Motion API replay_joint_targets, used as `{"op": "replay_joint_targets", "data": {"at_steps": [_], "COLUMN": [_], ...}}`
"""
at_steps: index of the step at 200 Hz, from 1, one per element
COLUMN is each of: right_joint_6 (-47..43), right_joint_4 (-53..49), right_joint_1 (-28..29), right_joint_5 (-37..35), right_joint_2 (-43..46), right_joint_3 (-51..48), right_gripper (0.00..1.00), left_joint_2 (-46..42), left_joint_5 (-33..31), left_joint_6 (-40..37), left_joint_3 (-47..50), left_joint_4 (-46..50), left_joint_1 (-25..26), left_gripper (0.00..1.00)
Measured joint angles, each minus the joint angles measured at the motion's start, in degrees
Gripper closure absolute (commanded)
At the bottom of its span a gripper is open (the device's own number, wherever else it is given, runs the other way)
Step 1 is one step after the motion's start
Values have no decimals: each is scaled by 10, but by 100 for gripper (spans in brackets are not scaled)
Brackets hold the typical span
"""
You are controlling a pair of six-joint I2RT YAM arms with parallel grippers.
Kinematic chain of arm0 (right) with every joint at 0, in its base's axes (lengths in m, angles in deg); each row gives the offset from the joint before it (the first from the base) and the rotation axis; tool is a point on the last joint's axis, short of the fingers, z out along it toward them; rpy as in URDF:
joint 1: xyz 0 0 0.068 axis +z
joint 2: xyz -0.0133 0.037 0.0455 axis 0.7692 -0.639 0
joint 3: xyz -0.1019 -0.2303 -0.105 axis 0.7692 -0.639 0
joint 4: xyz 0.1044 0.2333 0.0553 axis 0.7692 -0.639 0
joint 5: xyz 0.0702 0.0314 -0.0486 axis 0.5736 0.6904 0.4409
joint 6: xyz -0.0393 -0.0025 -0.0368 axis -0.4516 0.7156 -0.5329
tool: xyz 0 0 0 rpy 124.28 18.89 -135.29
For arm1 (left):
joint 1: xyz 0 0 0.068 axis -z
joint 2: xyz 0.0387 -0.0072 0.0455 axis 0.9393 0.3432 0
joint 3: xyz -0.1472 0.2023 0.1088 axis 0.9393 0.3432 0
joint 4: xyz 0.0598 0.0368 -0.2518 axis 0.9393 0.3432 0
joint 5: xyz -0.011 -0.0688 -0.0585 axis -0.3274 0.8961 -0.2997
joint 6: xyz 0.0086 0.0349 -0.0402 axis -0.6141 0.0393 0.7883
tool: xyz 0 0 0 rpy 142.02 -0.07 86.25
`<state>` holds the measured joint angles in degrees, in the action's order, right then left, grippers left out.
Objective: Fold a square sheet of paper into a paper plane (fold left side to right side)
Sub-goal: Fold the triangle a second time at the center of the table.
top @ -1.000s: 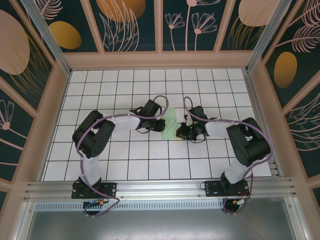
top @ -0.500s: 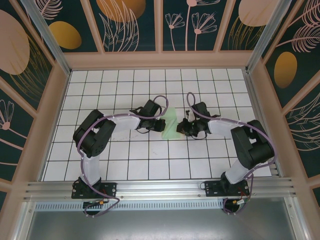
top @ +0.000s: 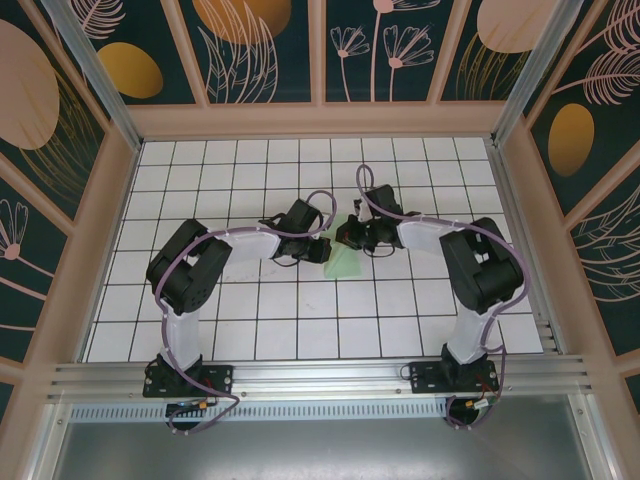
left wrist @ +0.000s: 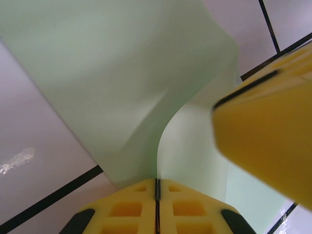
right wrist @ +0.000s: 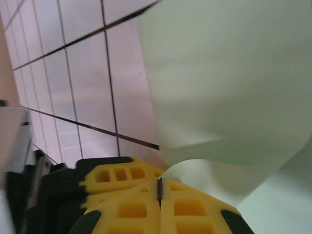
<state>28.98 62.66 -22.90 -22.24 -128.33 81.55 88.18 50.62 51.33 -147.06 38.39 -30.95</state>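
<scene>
White grid table [top: 250, 300] bears the paper [top: 343, 262] at its centre, curling between left gripper [left wrist: 156, 187] and right gripper [right wrist: 159, 190], each pinched shut on an edge. Thin and floppy, it likely creases easily and is best held by its edges.

The desk [top: 262, 312] is a flat white top ruled into square tiles by thin black lines. A pale wooden frame [top: 112, 230] closes it in on the left, far and right sides, and a metal rail [top: 320, 372] runs along its near edge. Near its middle lies the pale green sheet of paper [top: 345, 262], part flat on the tiles and part curling up off them.
</scene>
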Motion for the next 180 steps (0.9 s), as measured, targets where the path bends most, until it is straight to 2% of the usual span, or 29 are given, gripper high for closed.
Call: {"op": "replay_joint_targets", "data": {"at_steps": [180], "right_joint_6": [-25], "right_joint_4": [-18], "right_joint_1": [2], "right_joint_5": [-35], "right_joint_2": [-22], "right_joint_3": [-5], "right_gripper": [97], "left_joint_2": [8], "left_joint_5": [2], "left_joint_6": [0], "left_joint_3": [-10], "left_joint_4": [1], "left_joint_1": [0], "left_gripper": [91]}}
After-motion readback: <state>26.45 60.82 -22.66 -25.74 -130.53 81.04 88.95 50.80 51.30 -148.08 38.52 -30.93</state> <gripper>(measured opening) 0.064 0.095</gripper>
